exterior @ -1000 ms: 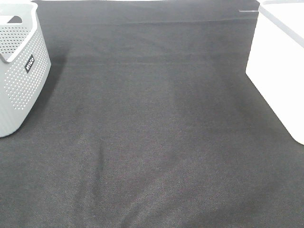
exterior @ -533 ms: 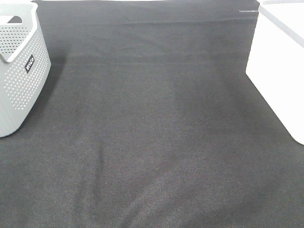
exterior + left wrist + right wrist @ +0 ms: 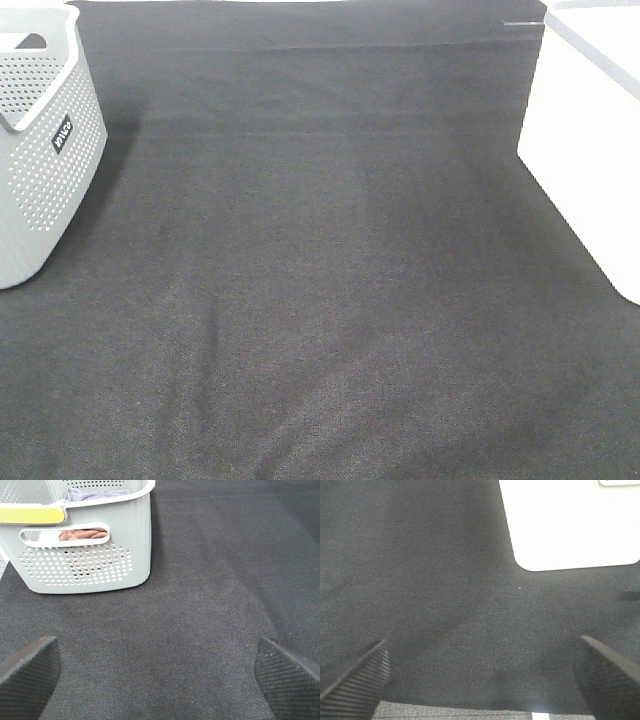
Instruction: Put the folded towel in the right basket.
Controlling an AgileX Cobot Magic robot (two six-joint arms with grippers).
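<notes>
Towel nowhere on the bench (image 3: 330, 280); reddish and grey cloth visible inside the left basket (image 3: 85, 555), well ahead of the left gripper (image 3: 150, 680). Right basket (image 3: 570, 525) beyond the right gripper (image 3: 480, 680). Both jaws spread, empty. Nothing grasped yet; whole transfer seemingly left.

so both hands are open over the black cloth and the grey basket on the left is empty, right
Not quite. The grey basket is not empty: the left wrist view shows a brownish cloth through its handle slot and a bluish one near the rim. The rest holds: the left hand and right hand are both open over the black cloth.
</notes>
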